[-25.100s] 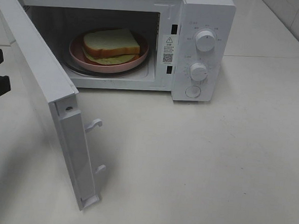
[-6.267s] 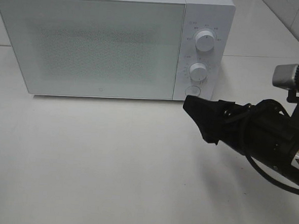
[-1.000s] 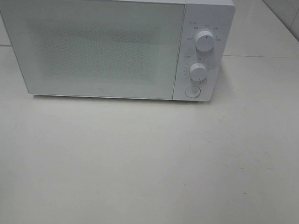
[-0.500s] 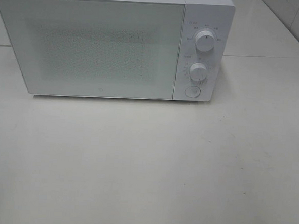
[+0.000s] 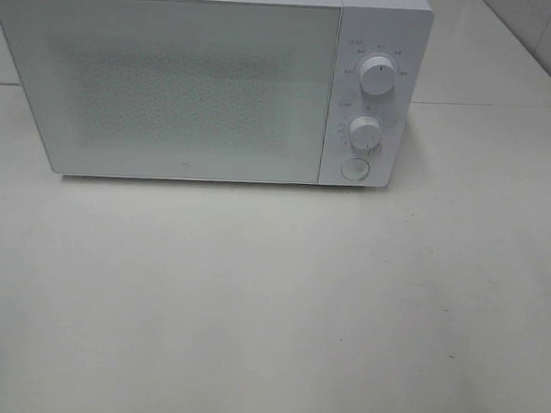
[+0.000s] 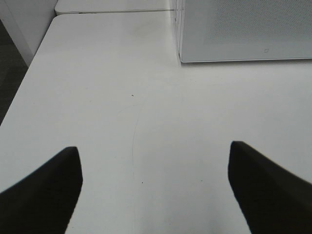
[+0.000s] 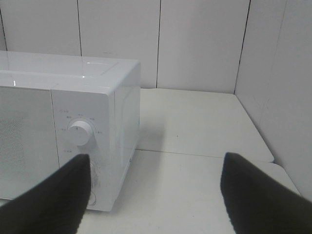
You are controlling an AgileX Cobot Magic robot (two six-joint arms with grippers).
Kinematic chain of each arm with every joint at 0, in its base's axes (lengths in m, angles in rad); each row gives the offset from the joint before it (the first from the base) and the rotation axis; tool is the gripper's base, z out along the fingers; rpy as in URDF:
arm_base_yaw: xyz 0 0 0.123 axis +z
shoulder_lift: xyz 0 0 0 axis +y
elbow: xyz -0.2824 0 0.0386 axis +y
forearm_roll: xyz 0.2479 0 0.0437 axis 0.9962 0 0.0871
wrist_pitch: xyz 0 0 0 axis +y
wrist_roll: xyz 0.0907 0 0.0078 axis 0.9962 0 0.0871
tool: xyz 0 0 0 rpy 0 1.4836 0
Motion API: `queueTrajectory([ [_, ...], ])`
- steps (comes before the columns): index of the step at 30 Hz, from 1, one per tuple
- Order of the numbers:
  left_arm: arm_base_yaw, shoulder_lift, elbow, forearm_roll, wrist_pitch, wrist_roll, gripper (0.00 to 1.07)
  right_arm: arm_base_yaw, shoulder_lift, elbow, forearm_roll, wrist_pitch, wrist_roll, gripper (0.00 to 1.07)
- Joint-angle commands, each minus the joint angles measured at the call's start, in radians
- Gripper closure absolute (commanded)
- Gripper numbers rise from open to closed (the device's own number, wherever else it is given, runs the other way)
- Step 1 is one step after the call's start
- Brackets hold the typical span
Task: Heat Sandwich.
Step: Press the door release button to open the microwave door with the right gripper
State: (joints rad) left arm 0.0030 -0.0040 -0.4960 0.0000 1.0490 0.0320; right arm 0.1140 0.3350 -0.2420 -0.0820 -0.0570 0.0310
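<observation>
The white microwave [image 5: 208,81] stands at the back of the table with its door [image 5: 170,88] shut. The sandwich is hidden behind that door. Two round dials [image 5: 378,74] and a round button [image 5: 355,169] sit on the panel at the microwave's right. Neither arm shows in the exterior high view. In the left wrist view my left gripper [image 6: 153,185] is open over bare table, near the microwave's front left corner [image 6: 181,56]. In the right wrist view my right gripper [image 7: 153,195] is open and empty, off to the right of the microwave [image 7: 68,122], facing its dial panel.
The white table [image 5: 270,300] stretches in front of the microwave. A seam between table sections [image 5: 487,105] runs behind at the right. The table's left edge [image 6: 22,92] drops off. White wall panels [image 7: 195,44] stand behind and to the right.
Over the last second nothing has visibly moved. Earlier the door stood open with the sandwich on its plate inside; then the right arm was in front of the panel.
</observation>
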Motion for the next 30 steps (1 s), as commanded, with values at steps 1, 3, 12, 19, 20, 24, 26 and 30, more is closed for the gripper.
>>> queueTrajectory([
  [1, 0.001, -0.017, 0.003, -0.009, -0.012, -0.004, 0.3, -0.006, 0.057, 0.0, -0.01, -0.067, 0.008, 0.39],
  [3, 0.001, -0.017, 0.003, -0.009, -0.012, -0.004, 0.3, 0.0, 0.13, 0.0, -0.018, -0.143, 0.013, 0.43],
  [12, 0.001, -0.017, 0.003, -0.009, -0.012, -0.004, 0.3, 0.111, 0.368, 0.0, -0.137, -0.341, 0.032, 0.79],
  [19, 0.001, -0.017, 0.003, -0.009, -0.012, -0.004, 0.3, 0.208, 0.551, 0.0, -0.122, -0.433, 0.112, 1.07],
  [20, 0.001, -0.017, 0.003, -0.009, -0.012, -0.004, 0.3, 0.22, 0.577, 0.0, -0.117, -0.452, 0.137, 1.07],
  [24, 0.001, -0.017, 0.003, -0.009, -0.012, -0.004, 0.3, 0.267, 0.706, 0.0, -0.116, -0.557, 0.183, 1.07],
  [26, 0.001, -0.017, 0.003, -0.009, -0.012, -0.004, 0.3, 0.289, 0.805, 0.0, -0.088, -0.65, 0.218, 1.07],
  [30, 0.001, -0.017, 0.003, -0.009, -0.012, -0.004, 0.3, 0.313, 0.939, 0.0, 0.028, -0.779, 0.362, 1.07],
])
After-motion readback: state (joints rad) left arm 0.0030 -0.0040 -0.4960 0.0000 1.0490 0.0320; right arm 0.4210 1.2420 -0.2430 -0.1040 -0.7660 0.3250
